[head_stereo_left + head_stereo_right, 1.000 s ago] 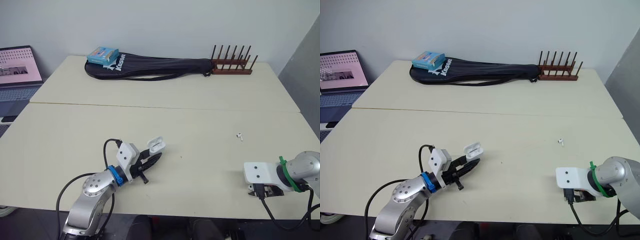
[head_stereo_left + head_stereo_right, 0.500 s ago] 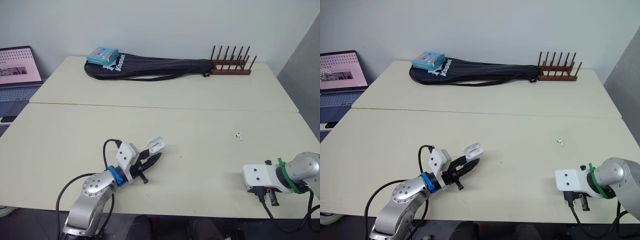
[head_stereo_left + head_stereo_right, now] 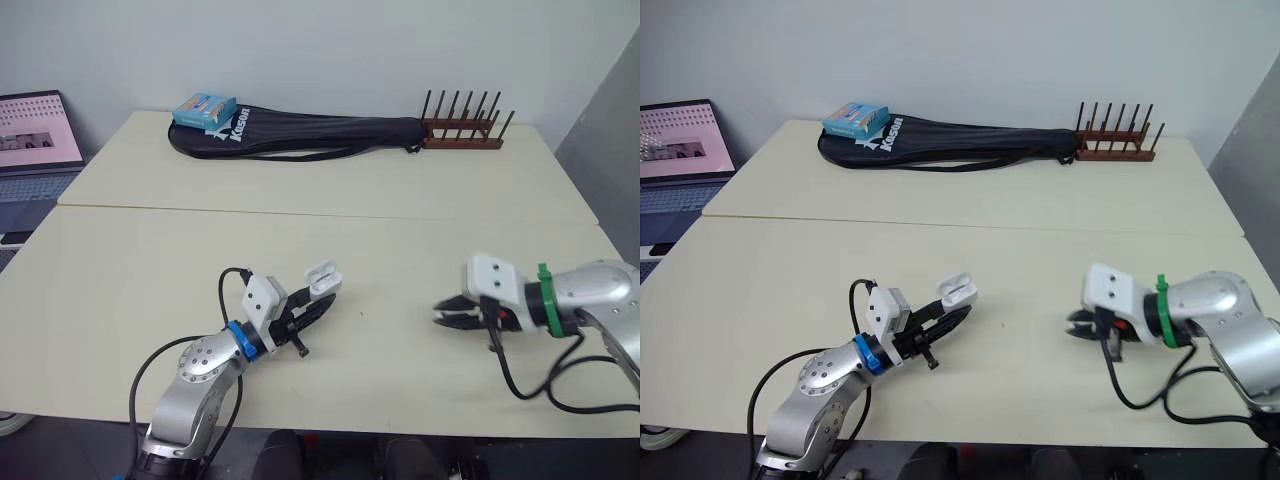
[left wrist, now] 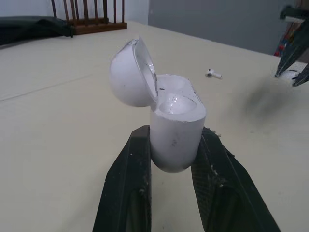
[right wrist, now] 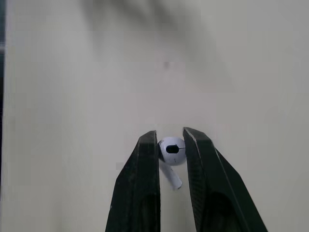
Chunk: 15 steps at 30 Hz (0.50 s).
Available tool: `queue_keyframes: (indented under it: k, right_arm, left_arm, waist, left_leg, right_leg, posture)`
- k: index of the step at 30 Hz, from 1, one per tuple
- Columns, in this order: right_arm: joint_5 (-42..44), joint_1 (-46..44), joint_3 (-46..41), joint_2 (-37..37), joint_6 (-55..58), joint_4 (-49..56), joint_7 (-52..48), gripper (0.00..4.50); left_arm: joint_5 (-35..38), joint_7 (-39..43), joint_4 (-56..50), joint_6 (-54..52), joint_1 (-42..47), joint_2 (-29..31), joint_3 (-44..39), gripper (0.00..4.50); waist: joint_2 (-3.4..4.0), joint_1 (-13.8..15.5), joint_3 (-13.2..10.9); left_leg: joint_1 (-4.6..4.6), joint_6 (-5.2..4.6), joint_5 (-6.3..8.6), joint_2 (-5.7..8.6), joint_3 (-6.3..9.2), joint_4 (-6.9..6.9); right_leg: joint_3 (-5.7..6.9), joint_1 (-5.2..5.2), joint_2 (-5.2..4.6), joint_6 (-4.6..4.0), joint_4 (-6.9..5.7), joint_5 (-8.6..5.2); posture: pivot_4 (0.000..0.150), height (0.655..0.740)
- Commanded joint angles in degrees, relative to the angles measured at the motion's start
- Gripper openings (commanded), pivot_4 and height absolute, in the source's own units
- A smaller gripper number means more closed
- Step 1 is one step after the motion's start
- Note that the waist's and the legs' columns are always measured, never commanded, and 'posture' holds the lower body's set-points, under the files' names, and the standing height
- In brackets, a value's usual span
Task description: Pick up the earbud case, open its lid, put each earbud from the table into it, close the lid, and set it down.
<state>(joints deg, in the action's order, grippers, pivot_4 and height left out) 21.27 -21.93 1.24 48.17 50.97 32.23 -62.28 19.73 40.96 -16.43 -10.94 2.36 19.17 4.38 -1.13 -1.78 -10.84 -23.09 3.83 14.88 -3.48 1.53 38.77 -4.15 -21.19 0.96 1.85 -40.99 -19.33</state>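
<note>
We see the earbud case [image 4: 176,125] upright between the two fingers of the left gripper [image 4: 175,135], which is closed snugly on its lower half. Its lid is swung open, and it is held several centimetres above the counter [image 3: 150,250], well back from the front edge. To its right, and apart from it, the right gripper [image 5: 170,137] is narrowed to a small gap, pinching an earbud [image 5: 171,149] by its head. The left wrist view gives us a second earbud [image 4: 212,73] lying on the counter beyond the case. Along the far edge lie a black racket bag [image 3: 300,133] and a wooden rack [image 3: 462,135].
</note>
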Motion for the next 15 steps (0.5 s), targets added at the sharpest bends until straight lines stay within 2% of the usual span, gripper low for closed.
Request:
queue_keyframes:
  k: [1,4,8,11,15]
  right_arm:
    - [6.4,-3.6,-4.8,-9.8,4.9,2.3,9.6,0.38]
    - [9.5,-4.5,-6.2,-21.9,2.4,2.7,17.6,0.38]
    - [11.6,-4.3,-5.3,-33.4,0.8,2.6,26.2,0.38]
    - [11.0,-2.2,-2.9,-38.8,-2.4,2.0,29.8,0.38]
    - [9.2,1.2,1.5,-41.3,-7.7,1.7,31.3,0.38]
  left_arm:
    - [-0.1,-0.9,-0.3,2.9,2.5,-2.0,0.6,0.75]
    - [-1.2,-1.5,1.1,4.5,4.4,-3.6,1.4,0.75]
    - [-2.0,-2.4,2.5,5.8,6.0,-5.2,2.3,0.75]
    - [-2.2,-2.7,3.1,6.1,6.8,-5.9,2.7,0.75]
    - [-1.8,-3.2,3.7,5.9,7.8,-6.6,2.6,0.75]
  waist:
    - [0.0,0.0,0.0]
    - [0.0,0.1,0.0]
    - [0.01,0.1,0.0]
    - [0.02,0.1,0.0]
    - [0.03,0.1,0.0]
  left_leg:
    - [-0.05,0.0,0.0,0.04,0.02,0.0]
    - [-0.23,0.0,0.0,0.04,0.07,0.01]
    - [-0.43,0.01,0.0,0.04,0.15,0.02]
    - [-0.67,0.01,-0.01,0.03,0.18,0.03]
    - [-0.74,0.01,-0.01,0.03,0.21,0.04]
  right_leg:
    - [0.01,-0.03,-0.01,0.0,-0.02,0.0]
    - [0.05,-0.19,-0.01,0.0,-0.03,0.01]
    - [0.13,-0.35,-0.02,0.01,-0.04,0.02]
    - [0.16,-0.6,-0.02,0.0,-0.11,0.02]
    - [0.19,-0.68,-0.02,0.0,-0.13,0.02]
  posture:
    - [0.15,0.6925]
    - [0.15,0.6925]
    - [0.15,0.6925]
    - [0.15,0.6925]
    - [0.15,0.6925]
